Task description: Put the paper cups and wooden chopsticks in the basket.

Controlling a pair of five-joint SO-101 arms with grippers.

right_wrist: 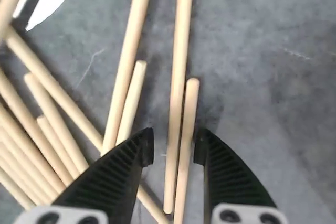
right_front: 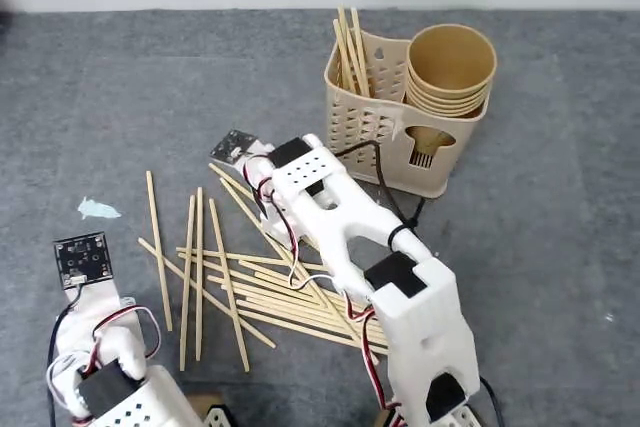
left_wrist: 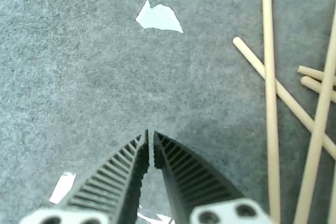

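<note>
The grey counter (right_front: 560, 247) takes up most of the scene. The right arm (right_front: 400, 287) runs across it from 5 o'clock up to the middle. The left arm (right_front: 110, 377) sits low at 7 o'clock.

At 1 o'clock stands the basket (right_front: 372, 132), pale and slotted, with two compartments. The one on its 3 o'clock side holds a nested stack of cups (right_front: 452, 67), mouths up. The one on its 9 o'clock side holds a few upright chopsticks (right_front: 350, 47), leaning slightly and poking above the rim.

The loose chopsticks (right_front: 230, 267) lie flat on the counter, scattered and crossed from the middle down toward 7 o'clock, well apart from the basket.

The right pincer (right_wrist: 173, 142) is down over this pile, narrowly parted, with two loose chopsticks (right_wrist: 181, 129) lying between its jaws. I can't tell whether it is pressing on them.

The left pincer (left_wrist: 149, 136) hangs over bare counter with its jaws all but touching and nothing between them. More loose chopsticks (left_wrist: 269, 77) lie beside it.

A pale scrap (right_front: 98, 210) lies at 9 o'clock.
</note>
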